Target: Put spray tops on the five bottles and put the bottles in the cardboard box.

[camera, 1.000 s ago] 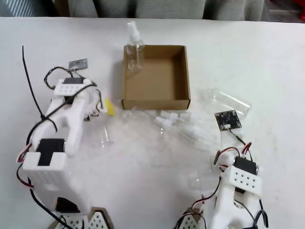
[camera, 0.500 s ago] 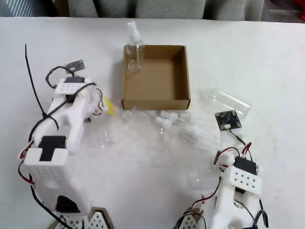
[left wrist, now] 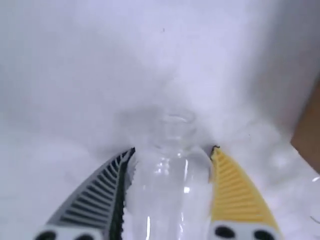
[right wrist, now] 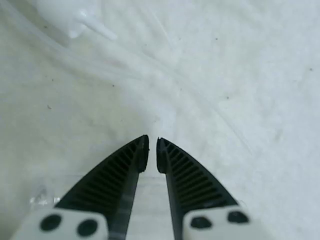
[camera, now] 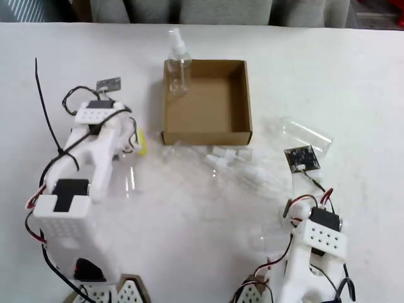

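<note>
**Lightly does it: an uncapped bottle in the left gripper, its top not yet on**

Nearest the arms' bases, the right gripper (right wrist: 152, 150) hangs low over the white table (camera: 189, 252), its jaws pinched almost together on nothing. One white spray top (right wrist: 70, 15) lies just beyond its tips.

A little farther out, the left gripper (left wrist: 173, 149) is clamped on an open-necked bottle (left wrist: 172, 185). The grey and yellow fingers press on the body just below the shoulder, and the neck points away from the wrist.

The bottle looks like thin clear plastic, so it is probably very light, smooth and easy to dent. A hold on the body below the shoulder, as here, seems best, because it leaves the neck free for a top. Hard squeezing could buckle the wall or make the bottle slip out.

Toward the middle of the table, more spray tops (camera: 230, 153) lie in a loose cluster with other clear bottles (camera: 303, 132) on their sides.

Beyond them sits the cardboard box (camera: 207, 136). A capped bottle (camera: 178, 63) stands upright at its far left corner. I cannot tell whether it is inside the box or just against the wall.
</note>
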### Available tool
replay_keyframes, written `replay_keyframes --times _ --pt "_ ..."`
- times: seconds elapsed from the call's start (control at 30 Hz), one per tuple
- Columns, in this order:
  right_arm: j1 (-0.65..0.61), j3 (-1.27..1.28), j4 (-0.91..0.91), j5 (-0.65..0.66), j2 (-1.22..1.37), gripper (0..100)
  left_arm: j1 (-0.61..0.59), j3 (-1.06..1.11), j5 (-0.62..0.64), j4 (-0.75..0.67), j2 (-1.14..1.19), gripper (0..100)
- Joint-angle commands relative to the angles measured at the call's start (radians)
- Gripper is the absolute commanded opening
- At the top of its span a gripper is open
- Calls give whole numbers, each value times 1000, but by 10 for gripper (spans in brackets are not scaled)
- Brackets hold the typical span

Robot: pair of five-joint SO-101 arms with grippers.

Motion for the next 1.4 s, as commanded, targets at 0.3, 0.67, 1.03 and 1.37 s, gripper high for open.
replay_keyframes --times 0.3,0.67,1.03,1.37 --pt "-1 -5 5 5 -4 17 2 407 -38 -269 -507 23" --pt "-1 -5 7 3 -4 17 8 773 -38 -578 -946 24" --pt "-1 -3 7 3 -4 17 10 1020 -37 -833 -1349 24" --pt "-1 -3 7 -2 -12 17 111 1395 -103 -1096 -1735 24"
